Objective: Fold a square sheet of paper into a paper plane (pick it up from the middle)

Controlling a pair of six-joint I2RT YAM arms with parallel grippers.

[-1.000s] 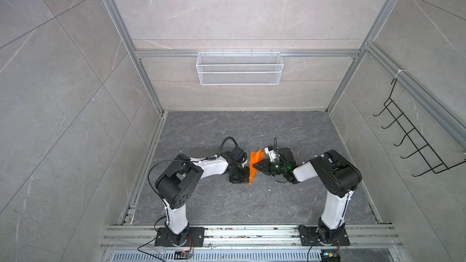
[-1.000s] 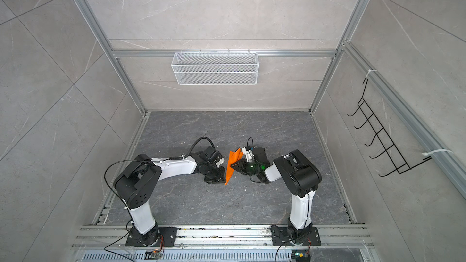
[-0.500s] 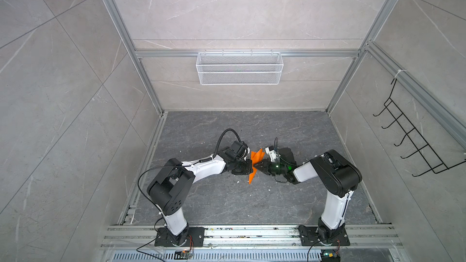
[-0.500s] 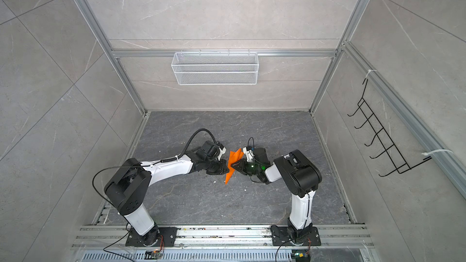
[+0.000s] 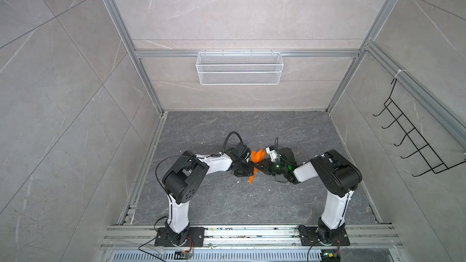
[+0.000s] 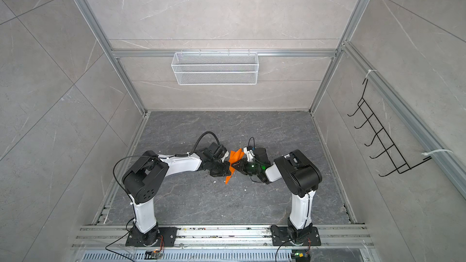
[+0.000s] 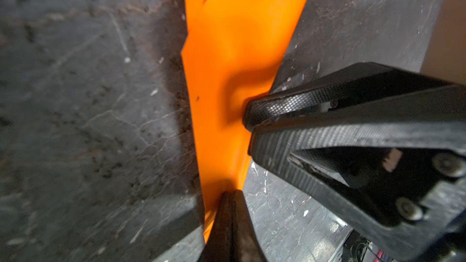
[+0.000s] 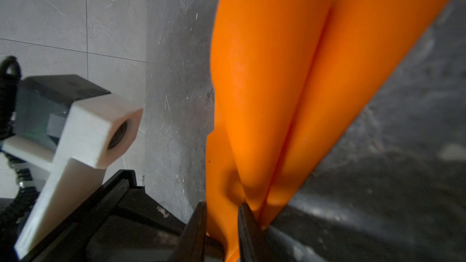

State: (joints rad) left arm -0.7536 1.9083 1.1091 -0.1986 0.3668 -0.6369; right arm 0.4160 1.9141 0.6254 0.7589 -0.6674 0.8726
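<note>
Since a sec ago the L gripper (image 5: 249,170) has edged in toward the R one. The paper & R arm sit about where they were.

Far L, the white-and-black L arm (image 5: 216,166) reaches rightward low over the dark grey stone-look floor (image 5: 227,202). Its L gripper (image 6: 227,170) is clenched. In the L wrist view, L gripper (image 7: 230,194) has both fingers pressed together w/ the paper's edge nipped btw them.

Mid-cell, the thin bright orange folded paper sheet (image 5: 257,157) stands on edge btw the two grippers in both top views (image 6: 235,158). Its wide end points to the back wall & its narrow tip to the front. Can't tell if the tip touches the floor. In the R wrist view the paper (image 8: 264,71) shows two rounded wing-like flaps spreading from a centre crease. A white boxy camera housing (image 8: 100,127) sits off to one side.

Just R of the paper, the R gripper (image 5: 259,168) faces the L one, nearly tip to tip. It's grasping the paper too. The R gripper (image 8: 222,206) has a slim gap btw its fingers w/ the lower fold running thru it. The L wrist view shows R gripper (image 7: 249,129) biting the sheet's side, dimpling it.

Farther R, the R arm (image 5: 305,172) bends back to its base.
</note>
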